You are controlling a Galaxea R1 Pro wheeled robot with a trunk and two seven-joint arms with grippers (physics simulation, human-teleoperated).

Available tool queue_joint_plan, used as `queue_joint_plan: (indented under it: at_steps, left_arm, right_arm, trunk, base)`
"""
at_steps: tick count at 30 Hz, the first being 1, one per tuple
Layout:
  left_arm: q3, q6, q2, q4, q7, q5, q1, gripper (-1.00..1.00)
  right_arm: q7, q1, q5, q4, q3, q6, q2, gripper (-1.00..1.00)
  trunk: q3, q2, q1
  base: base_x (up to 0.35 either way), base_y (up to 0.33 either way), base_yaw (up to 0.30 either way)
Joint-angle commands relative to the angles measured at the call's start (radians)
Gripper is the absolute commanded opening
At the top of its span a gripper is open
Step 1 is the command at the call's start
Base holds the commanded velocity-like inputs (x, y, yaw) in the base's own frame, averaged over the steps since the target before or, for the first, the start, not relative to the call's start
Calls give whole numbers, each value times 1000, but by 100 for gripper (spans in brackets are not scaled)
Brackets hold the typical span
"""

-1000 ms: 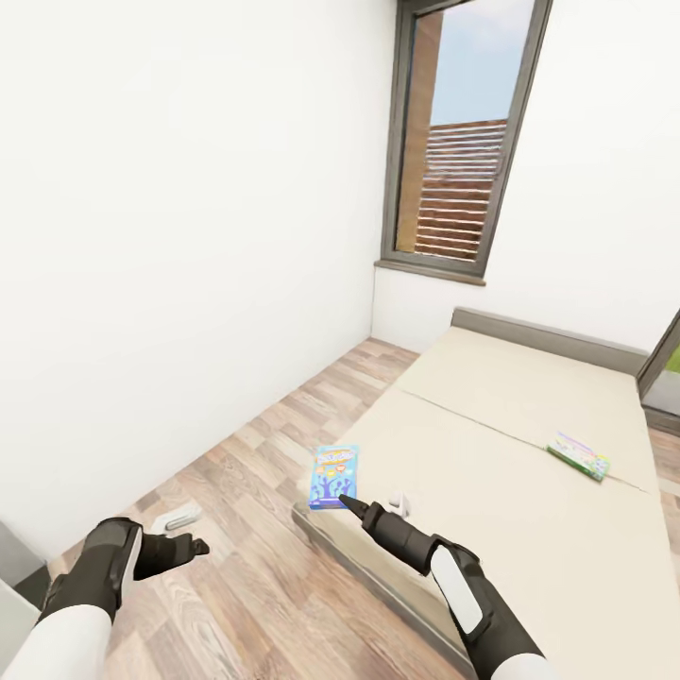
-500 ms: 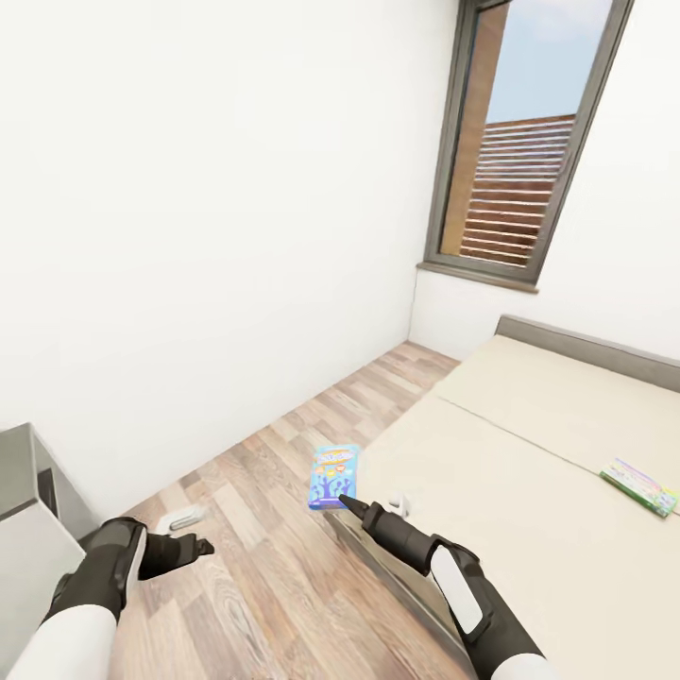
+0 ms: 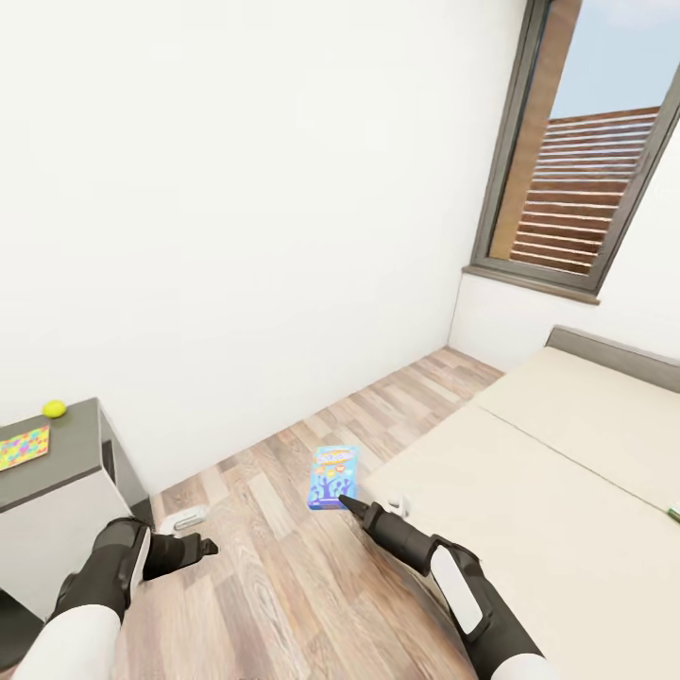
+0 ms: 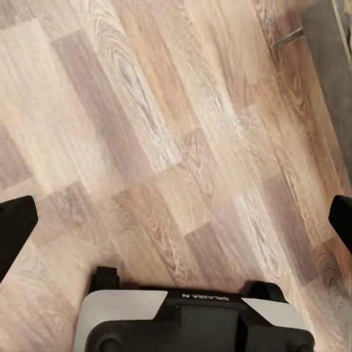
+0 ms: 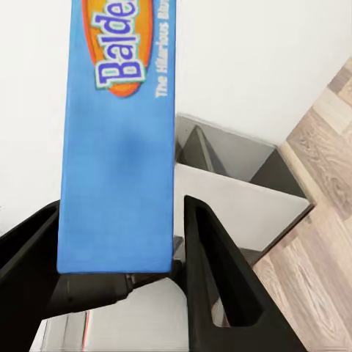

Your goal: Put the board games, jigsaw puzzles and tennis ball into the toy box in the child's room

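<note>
1. White-walled room, wood-plank floor [image 3: 274, 529], tall grey-framed window [image 3: 590, 151]. Bed [image 3: 567, 472] lies to my right, beige mattress on a grey frame.
2. Right pincer [image 3: 342, 499]: clamped on a blue board game [image 3: 331, 476], the box gripped at its lower edge and carried upright over the floor beside the bed. The right wrist view shows the same board game [image 5: 117, 139] between my two black fingers [image 5: 220, 293].
3. Left pincer [image 3: 200, 545]: spread apart, nothing held, plank floor beneath it in the left wrist view.
4. Table [image 3: 47, 463], dark grey section, ahead to my left. On it: one jigsaw puzzle [image 3: 23, 446] lying flat and the tennis ball [image 3: 54, 408] just behind it, apart from it.
5. Second game: a thin green sliver [image 3: 673, 515] by the mattress seam, at the right edge of the head view; too little visible to name it.
6. Containers: no toy box in view, so I cannot tell its contents.
7. Progress, my estimate: early. One game is in hand but undelivered; the puzzle and ball seen on the table still wait.
</note>
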Motion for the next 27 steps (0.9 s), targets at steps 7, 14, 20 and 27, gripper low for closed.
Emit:
queue_joint_plan:
  at_steps: [7, 14, 20, 27]
  left_arm:
    - [3, 2, -1, -1, -10, -11, -1, 100]
    - [3, 1, -2, -1, -11, -11, -1, 100]
    - [3, 0, -2, -1, -14, -11, -1, 100]
    - [3, -1, -6, -1, -13, -11, -1, 100]
  right_arm:
    - [-1, -1, -11, 0, 0, 9, 1, -100]
    - [-2, -1, -11, 0, 0, 9, 2, -100]
    - [-3, -1, -11, 0, 0, 8, 2, -100]
    - [-3, -1, -11, 0, 0, 9, 2, -100]
  trunk:
    - [-2, -2, 1]
    - [-2, -2, 1]
    - [-2, -2, 1]
    - [-2, -2, 1]
  base:
    - [0, 0, 290]
    - [0, 0, 290]
    - [0, 0, 290]
    - [0, 0, 290]
